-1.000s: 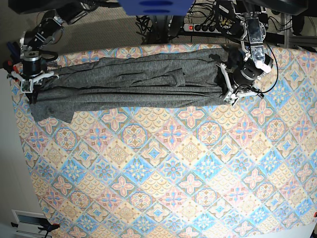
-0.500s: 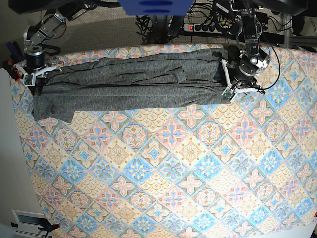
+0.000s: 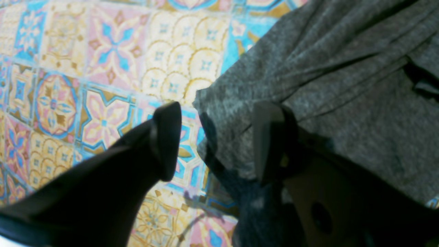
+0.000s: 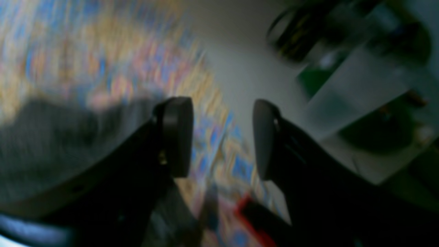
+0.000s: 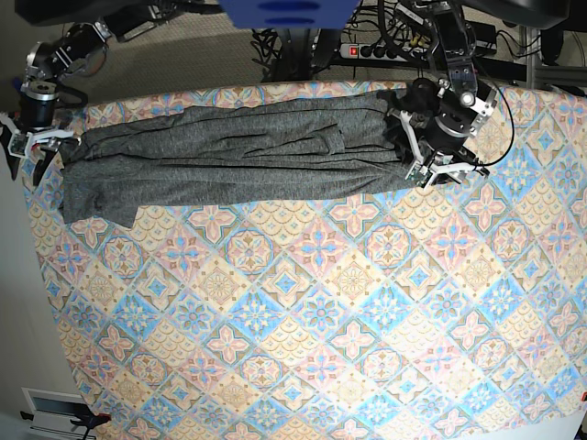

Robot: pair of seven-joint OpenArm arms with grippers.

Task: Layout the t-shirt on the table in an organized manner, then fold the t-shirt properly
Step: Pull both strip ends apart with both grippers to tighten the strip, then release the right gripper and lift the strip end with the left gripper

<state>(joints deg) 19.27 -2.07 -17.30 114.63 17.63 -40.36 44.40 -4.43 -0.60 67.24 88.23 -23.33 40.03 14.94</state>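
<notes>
The dark grey t-shirt lies stretched in a long creased band along the far side of the tile-print table. My left gripper stands over the shirt's right end. In the left wrist view it is open, one finger over the t-shirt and one over the bare table, with the cloth's edge lying between them. My right gripper hangs at the table's far-left corner, just off the shirt's left end. In the blurred right wrist view it is open and empty, the t-shirt to its left.
Beyond the far table edge sit a power strip with cables and a blue object. Pale floor runs along the table's left side, with a vent at the bottom left.
Both grippers have opened and let go of the shirt's ends. The right gripper has moved up and left off the cloth. The left gripper has lifted slightly toward the far edge.
</notes>
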